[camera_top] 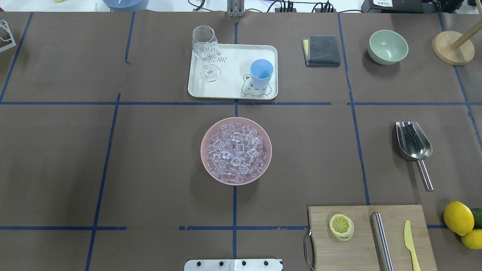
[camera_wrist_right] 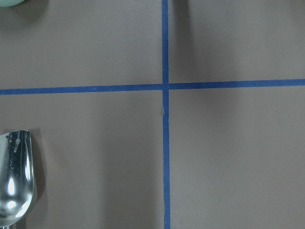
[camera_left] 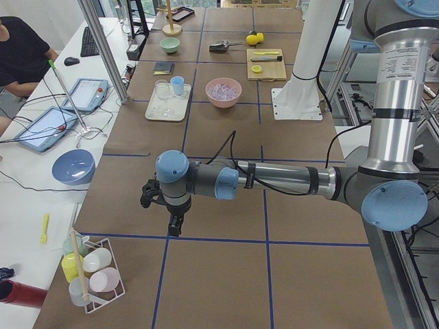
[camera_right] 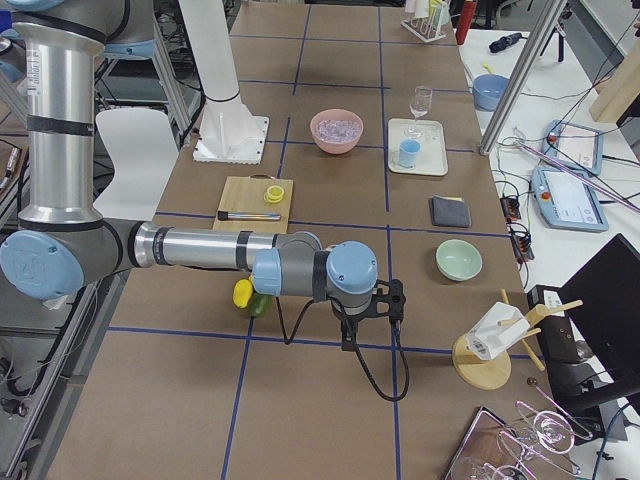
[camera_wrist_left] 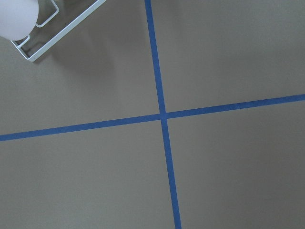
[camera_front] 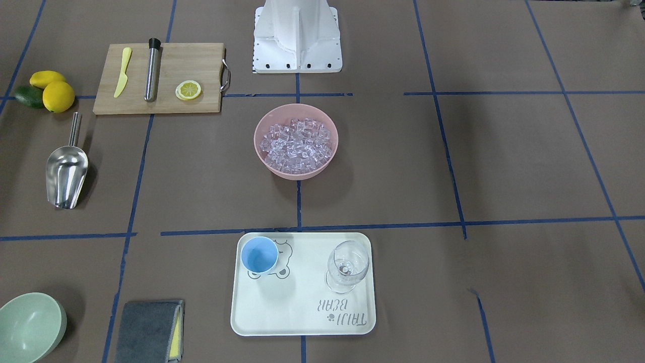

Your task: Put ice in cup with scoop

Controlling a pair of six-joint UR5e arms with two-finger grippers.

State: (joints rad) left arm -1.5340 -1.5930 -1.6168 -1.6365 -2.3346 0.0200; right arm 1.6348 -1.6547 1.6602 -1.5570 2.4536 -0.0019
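The ice [camera_top: 235,150] is a heap of clear cubes in a pink bowl [camera_top: 206,132] at the table's middle. The light-blue cup [camera_top: 261,73] stands upright and empty on a white tray [camera_top: 233,92] beyond the bowl. The silver scoop [camera_top: 413,141] lies on the table at the right, trough away from the robot; its trough tip also shows in the right wrist view [camera_wrist_right: 14,176]. My left gripper [camera_left: 175,223] hangs over bare table far to the left. My right gripper [camera_right: 347,335] hangs over the table right of the scoop. Both are open.
A clear stemmed glass [camera_top: 205,49] stands on the tray. A cutting board [camera_top: 369,237] holds a lemon slice, a steel cylinder and a yellow knife. Lemons [camera_top: 459,218], a pale green bowl [camera_top: 388,47], a grey cloth [camera_top: 322,51] and a wooden stand [camera_top: 452,47] lie on the right.
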